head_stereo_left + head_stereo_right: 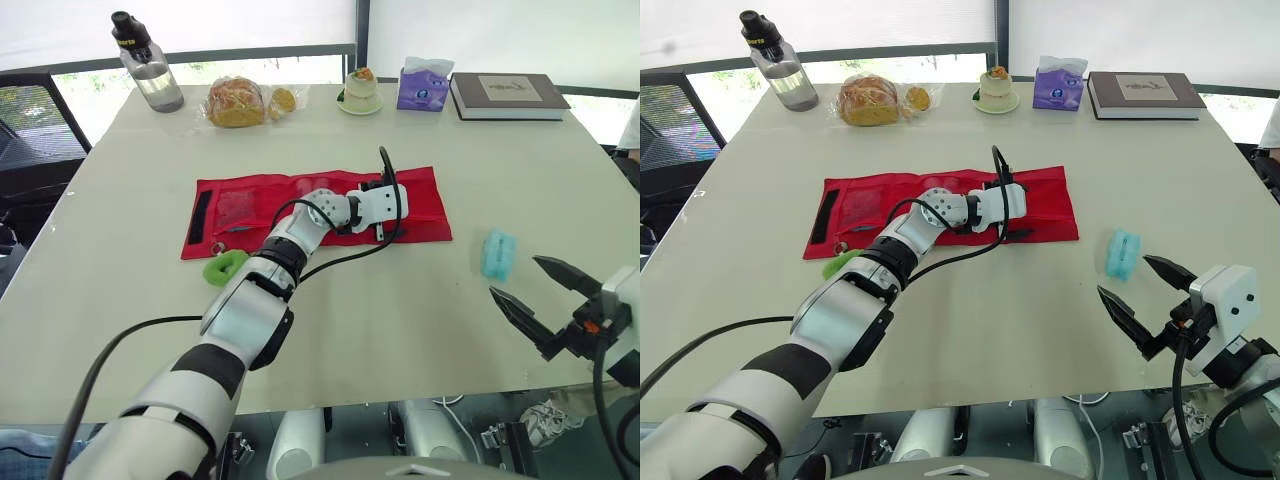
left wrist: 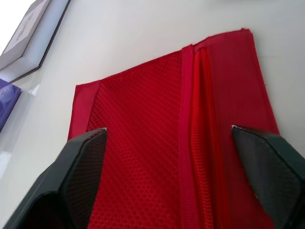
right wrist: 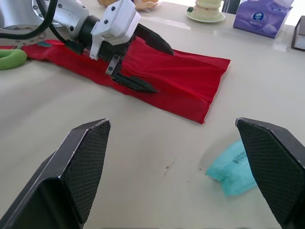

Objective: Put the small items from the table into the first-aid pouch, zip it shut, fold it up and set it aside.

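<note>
Pouch (image 1: 250, 205) is laid flat, unfolded, mid-desk (image 1: 400, 320). Teal packet (image 1: 498, 253) and green item (image 1: 225, 267) are seen outside it, so packing is judged unfinished; zipping, folding and setting aside are pending. Left end effector (image 3: 162, 71) is spread wide over pouch's right end; right end effector (image 1: 515, 277) is held wide beside packet.

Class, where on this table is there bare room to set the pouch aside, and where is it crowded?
Bare: the table left of the red pouch, nearer than the bottle; the near strip between green item and right end effector; the stretch between book and teal packet. Crowded: the far edge.
</note>
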Action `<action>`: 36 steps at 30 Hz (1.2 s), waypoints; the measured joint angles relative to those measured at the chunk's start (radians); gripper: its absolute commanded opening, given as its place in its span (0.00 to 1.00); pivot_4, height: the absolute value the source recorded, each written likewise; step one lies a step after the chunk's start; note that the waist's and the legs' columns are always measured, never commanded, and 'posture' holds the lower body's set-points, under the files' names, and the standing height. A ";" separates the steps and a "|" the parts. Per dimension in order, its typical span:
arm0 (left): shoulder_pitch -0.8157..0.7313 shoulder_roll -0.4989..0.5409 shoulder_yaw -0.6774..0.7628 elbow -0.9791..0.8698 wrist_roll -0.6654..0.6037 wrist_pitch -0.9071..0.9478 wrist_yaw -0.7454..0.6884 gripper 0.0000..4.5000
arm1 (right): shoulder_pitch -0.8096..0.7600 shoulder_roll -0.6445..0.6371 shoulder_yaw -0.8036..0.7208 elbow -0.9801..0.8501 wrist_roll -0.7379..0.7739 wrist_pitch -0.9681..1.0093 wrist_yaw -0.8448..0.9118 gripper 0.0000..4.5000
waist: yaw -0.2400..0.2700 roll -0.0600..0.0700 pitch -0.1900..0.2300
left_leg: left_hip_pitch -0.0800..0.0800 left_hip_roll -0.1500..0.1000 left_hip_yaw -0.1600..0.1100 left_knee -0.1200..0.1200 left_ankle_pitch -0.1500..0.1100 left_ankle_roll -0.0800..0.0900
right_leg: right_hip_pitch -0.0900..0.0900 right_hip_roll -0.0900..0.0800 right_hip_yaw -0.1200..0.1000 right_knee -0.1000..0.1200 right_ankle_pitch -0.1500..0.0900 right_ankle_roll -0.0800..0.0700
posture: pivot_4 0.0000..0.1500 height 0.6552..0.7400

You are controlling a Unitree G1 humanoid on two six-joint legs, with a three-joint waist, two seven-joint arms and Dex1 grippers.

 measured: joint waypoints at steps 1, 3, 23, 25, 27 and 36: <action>-0.007 -0.002 0.000 0.014 0.001 -0.001 0.004 0.59 | 0.005 0.001 -0.001 -0.006 0.000 0.000 -0.005 1.00 | 0.000 0.000 0.000 | 0.000 0.000 0.000 0.000 0.000 0.000 | 0.000 0.000 0.000 0.000 0.000 0.000 | 1.00 1.00; -0.023 -0.005 0.003 0.046 0.002 -0.001 0.011 0.37 | 0.019 0.003 -0.006 -0.015 -0.001 0.000 -0.013 1.00 | 0.000 0.000 0.000 | 0.000 0.000 0.000 0.000 0.000 0.000 | 0.000 0.000 0.000 0.000 0.000 0.000 | 1.00 1.00; -0.093 -0.035 0.173 0.116 -0.089 0.171 -0.145 0.03 | 0.188 0.000 -0.323 0.063 0.101 -0.065 0.134 1.00 | 0.002 0.000 0.000 | 0.000 0.000 0.000 0.000 0.000 0.000 | 0.000 0.000 0.000 0.000 0.000 0.000 | 1.00 1.00; -0.094 -0.036 0.178 0.118 -0.088 0.171 -0.147 0.03 | 0.233 -0.001 -0.399 0.079 0.139 -0.068 0.175 1.00 | 0.001 0.000 0.000 | 0.000 0.000 0.000 0.000 0.000 0.000 | 0.000 0.000 0.000 0.000 0.000 0.000 | 1.00 1.00; -0.094 -0.038 0.180 0.121 -0.088 0.172 -0.151 0.03 | 0.280 -0.004 -0.482 0.097 0.175 -0.071 0.216 1.00 | 0.001 0.000 0.000 | 0.000 0.000 0.000 0.000 0.000 0.000 | 0.000 0.000 0.000 0.000 0.000 0.000 | 1.00 1.00; -0.094 -0.049 0.182 0.124 -0.088 0.174 -0.179 0.03 | 0.405 -0.008 -0.681 0.167 0.216 -0.046 0.234 1.00 | 0.002 0.000 0.000 | 0.000 0.000 0.000 -0.001 0.000 0.000 | 0.000 -0.001 0.000 -0.001 -0.001 0.000 | 1.00 1.00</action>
